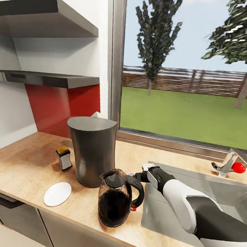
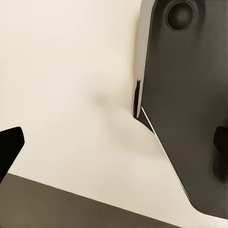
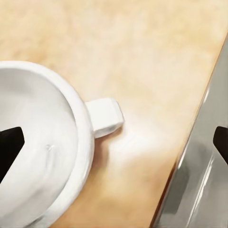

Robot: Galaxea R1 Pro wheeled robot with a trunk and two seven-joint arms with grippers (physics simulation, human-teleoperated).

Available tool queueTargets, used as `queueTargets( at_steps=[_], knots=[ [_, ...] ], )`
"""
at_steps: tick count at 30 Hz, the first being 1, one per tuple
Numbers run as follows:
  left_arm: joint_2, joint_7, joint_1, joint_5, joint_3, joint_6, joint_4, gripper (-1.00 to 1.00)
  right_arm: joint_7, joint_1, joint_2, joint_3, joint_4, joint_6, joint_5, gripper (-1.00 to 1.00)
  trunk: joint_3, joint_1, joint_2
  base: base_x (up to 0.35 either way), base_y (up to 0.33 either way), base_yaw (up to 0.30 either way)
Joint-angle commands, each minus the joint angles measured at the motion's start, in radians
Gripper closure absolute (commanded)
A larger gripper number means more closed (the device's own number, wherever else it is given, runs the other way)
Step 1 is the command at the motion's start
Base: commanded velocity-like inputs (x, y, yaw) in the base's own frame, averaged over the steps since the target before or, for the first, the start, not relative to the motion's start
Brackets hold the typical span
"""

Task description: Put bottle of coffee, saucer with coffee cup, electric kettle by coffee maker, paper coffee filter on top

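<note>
Right wrist view alone shows the glossy white coffee cup on the wood-grain kitchen countertop, right gripper fingers spread open; left gripper's state unclear.

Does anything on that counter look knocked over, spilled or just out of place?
Nothing is tipped or spilled. The coffee maker, electric kettle and bottle of coffee all stand upright. The one oddity: the saucer lies bare, while the coffee cup sits apart on the kitchen countertop, near the sink.
</note>
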Motion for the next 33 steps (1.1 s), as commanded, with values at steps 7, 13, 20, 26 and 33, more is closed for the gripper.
queueTargets(
  at_steps=[7,13,20,26,33],
  knots=[
    [0.000,0.002,-0.001,0.000,0.004,0.000,0.000,-1.00,0.004,0.001,0.000,-0.001,0.010,0.001,0.007,-1.00,-0.002,0.001,-0.002,0.000,0.000,0.000],
    [0.000,0.002,-0.001,0.000,0.004,0.000,-0.001,-1.00,0.004,0.001,0.000,-0.001,0.012,0.001,0.007,-1.00,-0.002,0.001,-0.002,0.000,0.000,0.000],
    [0.000,0.002,-0.001,0.000,0.005,0.000,-0.001,-1.00,0.004,0.001,0.000,-0.001,0.013,0.001,0.007,-1.00,-0.002,0.001,-0.002,0.000,0.000,0.000],
    [0.000,0.002,-0.001,0.000,0.005,0.000,0.000,-1.00,0.005,0.004,0.000,-0.001,0.013,0.001,0.008,-1.00,-0.002,0.001,-0.002,0.000,0.000,0.000],
    [0.000,0.002,-0.001,0.000,0.006,0.000,0.000,-1.00,0.007,0.008,0.000,-0.001,0.013,0.001,0.008,-1.00,-0.002,0.001,-0.002,0.000,0.000,0.000]
  ],
)
